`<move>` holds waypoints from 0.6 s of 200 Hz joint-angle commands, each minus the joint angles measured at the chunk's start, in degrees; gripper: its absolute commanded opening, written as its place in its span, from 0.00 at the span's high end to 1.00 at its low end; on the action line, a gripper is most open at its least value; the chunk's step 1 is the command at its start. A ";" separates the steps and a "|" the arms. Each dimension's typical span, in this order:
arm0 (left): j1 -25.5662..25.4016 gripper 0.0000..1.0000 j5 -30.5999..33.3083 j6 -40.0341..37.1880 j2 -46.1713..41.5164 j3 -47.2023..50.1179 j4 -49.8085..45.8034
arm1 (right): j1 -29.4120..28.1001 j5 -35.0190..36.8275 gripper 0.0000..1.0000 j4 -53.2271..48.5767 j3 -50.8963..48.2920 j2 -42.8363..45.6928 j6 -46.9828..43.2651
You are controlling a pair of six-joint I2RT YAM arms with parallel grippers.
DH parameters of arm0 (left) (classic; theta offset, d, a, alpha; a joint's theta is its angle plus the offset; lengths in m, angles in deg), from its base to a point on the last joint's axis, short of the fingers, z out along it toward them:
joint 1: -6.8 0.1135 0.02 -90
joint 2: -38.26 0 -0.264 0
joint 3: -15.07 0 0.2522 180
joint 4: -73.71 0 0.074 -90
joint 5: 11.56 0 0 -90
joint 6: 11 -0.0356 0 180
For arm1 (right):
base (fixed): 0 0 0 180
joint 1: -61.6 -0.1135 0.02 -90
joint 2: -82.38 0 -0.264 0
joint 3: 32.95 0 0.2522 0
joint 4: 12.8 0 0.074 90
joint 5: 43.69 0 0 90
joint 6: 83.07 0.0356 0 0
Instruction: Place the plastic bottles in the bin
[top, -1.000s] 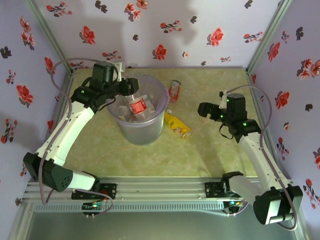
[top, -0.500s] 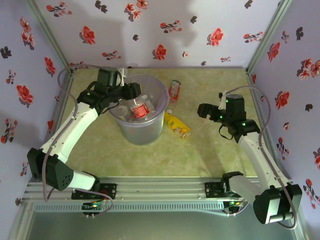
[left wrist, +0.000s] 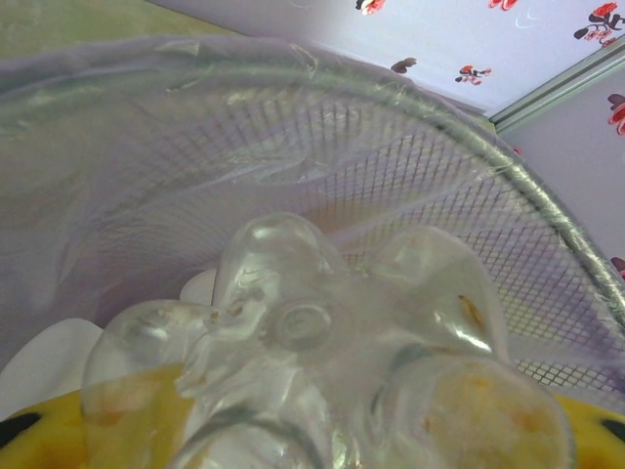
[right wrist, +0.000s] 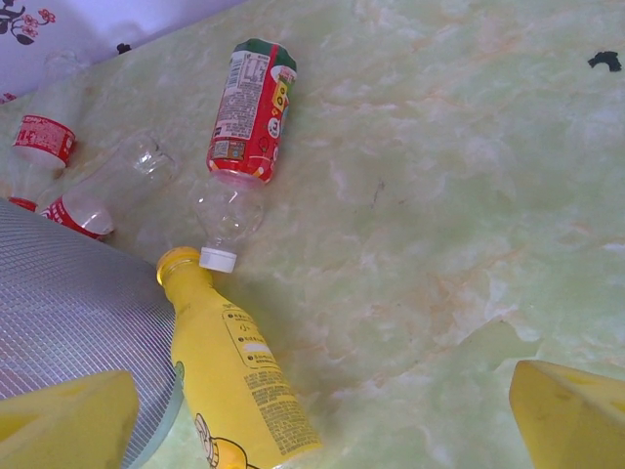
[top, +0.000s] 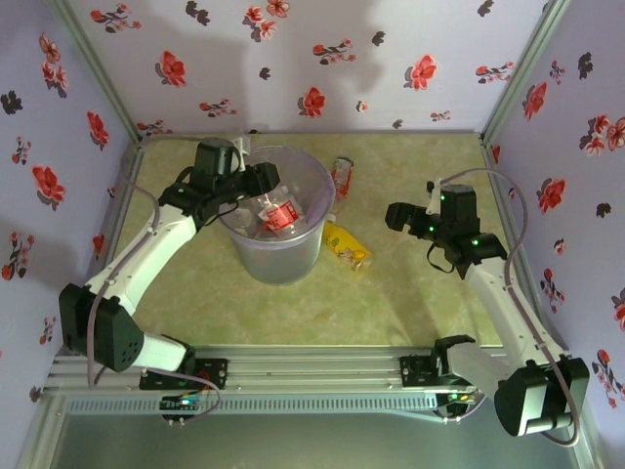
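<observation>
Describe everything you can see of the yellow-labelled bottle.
The yellow-labelled bottle lies on its side on the green marbled table, just to the right of the bin. It is close to the bin's wall, but whether they touch is unclear. A yellow wrap with small print and a cartoon figure covers its body, and its cap is yellow too. The cap points away from the arms and meets, or nearly meets, the white cap of a red-labelled bottle.

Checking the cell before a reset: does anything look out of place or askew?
Four bottles sit outside the bin: the yellow bottle lying beside its wall, the red-labelled bottle lying cap toward it, two clear bottles farther back. They belong inside.
</observation>
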 commanded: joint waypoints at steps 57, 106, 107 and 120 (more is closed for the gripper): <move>-0.58 0.28 4.03 -3.86 -0.77 -0.12 -7.06 | 0.24 -1.91 0.02 2.46 -0.70 -1.89 0.67; -0.57 0.05 5.29 -5.60 -1.05 -2.13 -9.68 | 0.24 -1.77 0.02 3.35 -0.59 -3.53 0.49; -0.57 0.05 5.32 -5.62 -1.08 -2.18 -9.74 | 0.24 -1.80 0.02 3.34 -0.54 -3.55 0.51; -0.61 0.02 5.61 -5.90 -1.08 -3.41 -10.48 | 0.12 -1.88 0.02 4.05 0.27 -4.70 1.61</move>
